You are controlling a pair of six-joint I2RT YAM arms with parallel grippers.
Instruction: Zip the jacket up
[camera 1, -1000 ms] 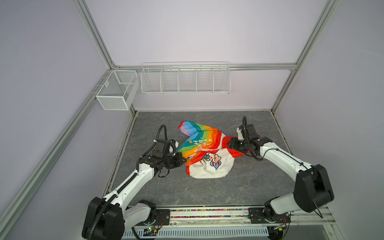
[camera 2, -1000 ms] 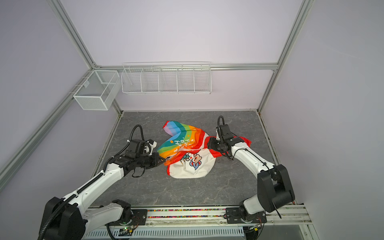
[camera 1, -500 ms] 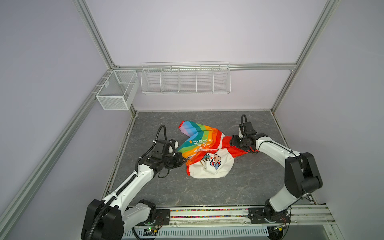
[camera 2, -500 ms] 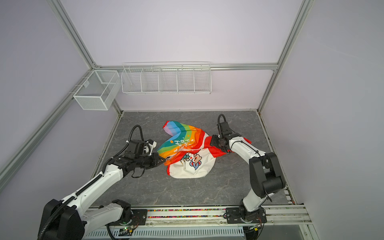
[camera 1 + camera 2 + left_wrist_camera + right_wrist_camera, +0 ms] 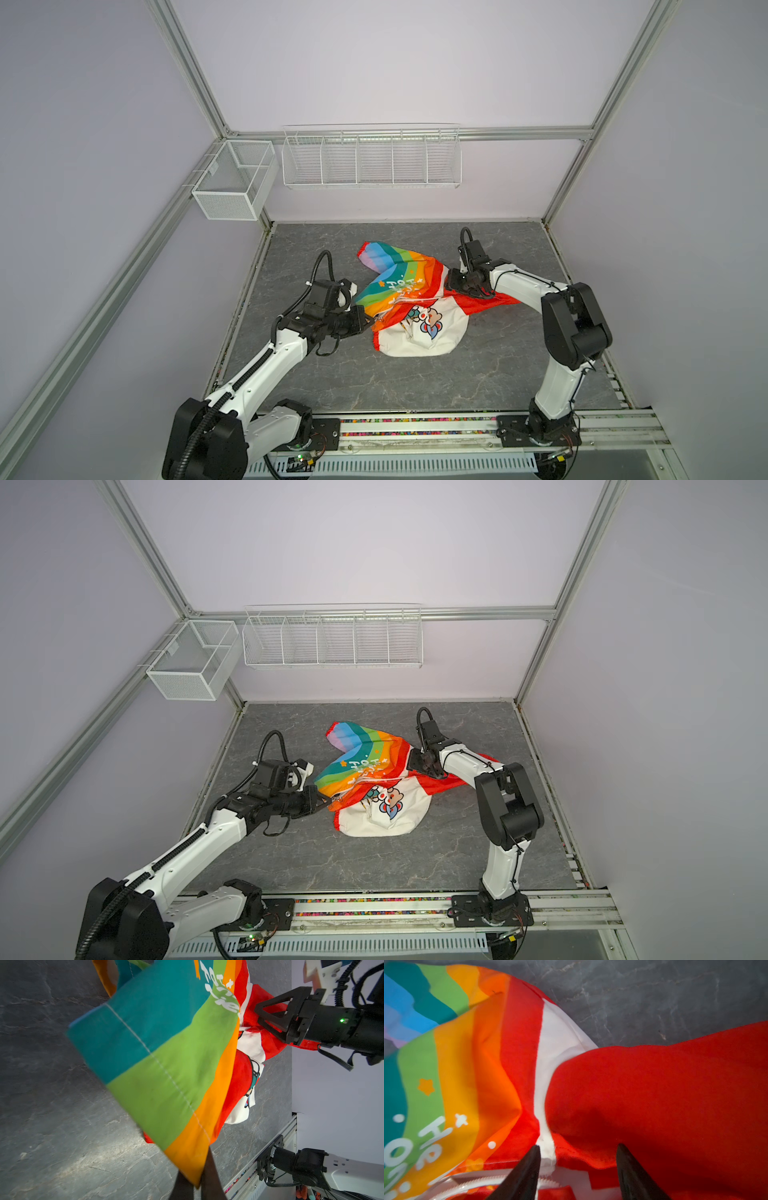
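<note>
Two grippers are seen at the jacket (image 5: 415,307), which is laid crumpled in the middle of the grey table (image 5: 415,386); its rainbow half is turned up toward the back, and its white half with the cartoon animals is laid toward the front; the left gripper (image 5: 369,322) is closed tight, and an orange corner of the rainbow half is pinched between its fingers (image 5: 211,1180); the right gripper (image 5: 578,1147) is held over the red hood (image 5: 654,1095), by the top end of the white zipper (image 5: 500,1183); its fingers are spread apart, and red cloth is seen between the tips.
</note>
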